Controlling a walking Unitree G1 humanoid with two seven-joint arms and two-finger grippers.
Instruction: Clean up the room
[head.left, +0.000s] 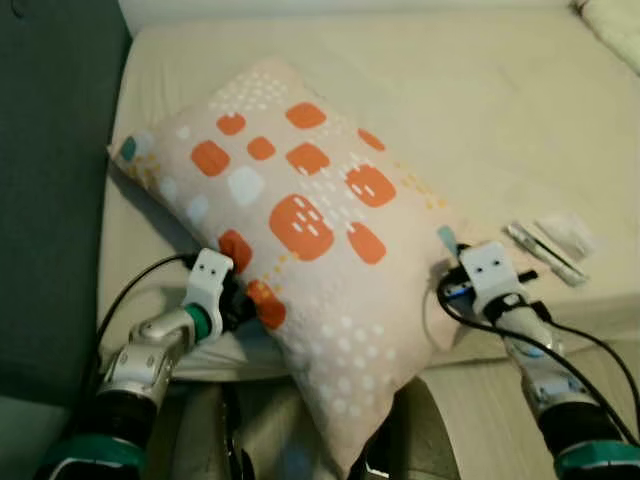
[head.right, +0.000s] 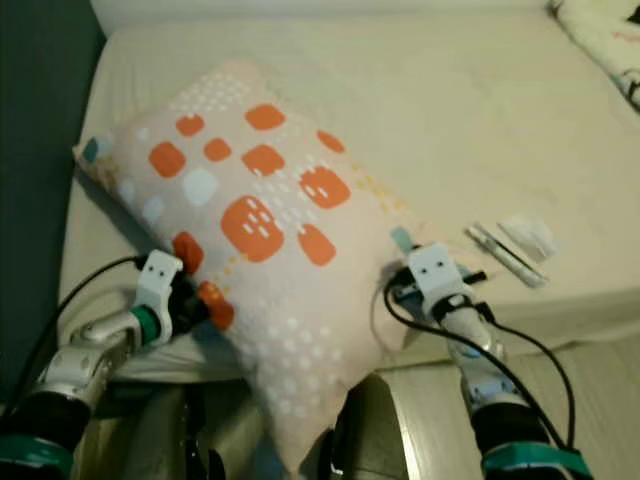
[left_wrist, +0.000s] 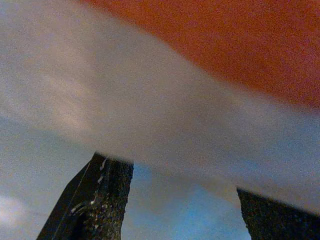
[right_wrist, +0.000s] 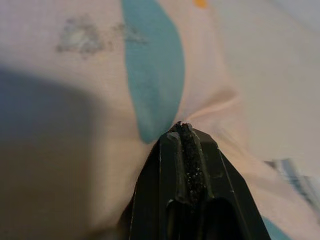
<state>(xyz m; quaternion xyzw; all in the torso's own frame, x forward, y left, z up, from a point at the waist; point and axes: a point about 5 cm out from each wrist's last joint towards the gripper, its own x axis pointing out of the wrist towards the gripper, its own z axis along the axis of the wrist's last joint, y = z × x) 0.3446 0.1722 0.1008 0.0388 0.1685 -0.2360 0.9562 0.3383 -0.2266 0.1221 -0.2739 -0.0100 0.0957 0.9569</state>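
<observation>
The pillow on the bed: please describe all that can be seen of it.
The pillow is a soft rectangular cushion in pale pink fabric, printed with orange rounded patches, light blue ones and small white and yellow dots. It lies diagonally on the cream bed, one corner hanging past the front edge. The left gripper meets its left edge with fingers apart around the fabric. The right gripper is pinched shut on its right edge near a teal patch.
</observation>
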